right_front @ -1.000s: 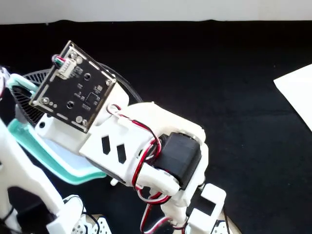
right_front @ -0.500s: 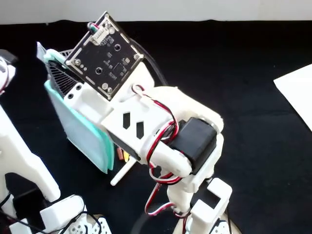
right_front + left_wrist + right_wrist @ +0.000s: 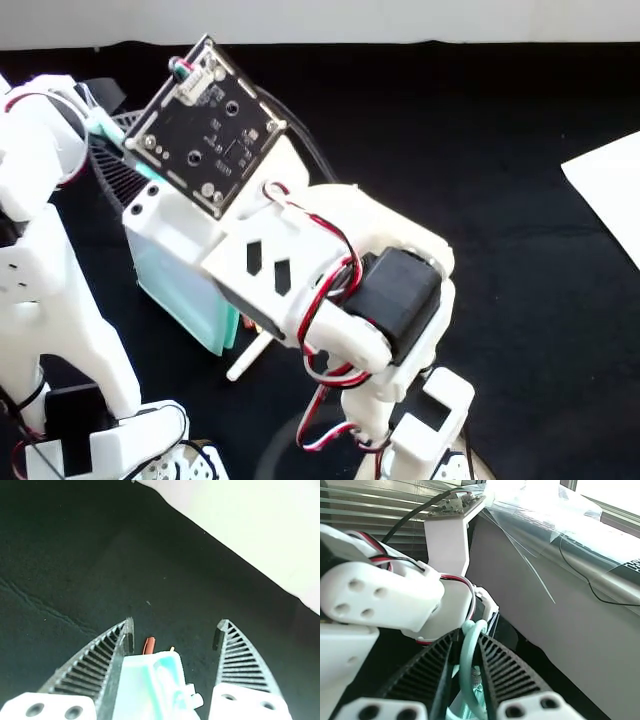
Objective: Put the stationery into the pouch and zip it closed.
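Nearest, one white stick [image 3: 250, 357] pokes out below the single teal pouch [image 3: 180, 290], which is held upright over the black table [image 3: 480, 150]. The right gripper [image 3: 467, 636] is clamped on the pouch's rim. The left gripper [image 3: 175, 627] has its fingers spread, with a corner of the pouch between them. Just past that corner are two ends, a red-brown stick end [image 3: 149, 644] and a yellow tip [image 3: 171, 649]. Farther right lies one white sheet [image 3: 612, 190].

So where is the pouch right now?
In the high view the teal pouch stands on edge at the left, beside an arm's camera board. In the right wrist view the right gripper is shut on its edge.
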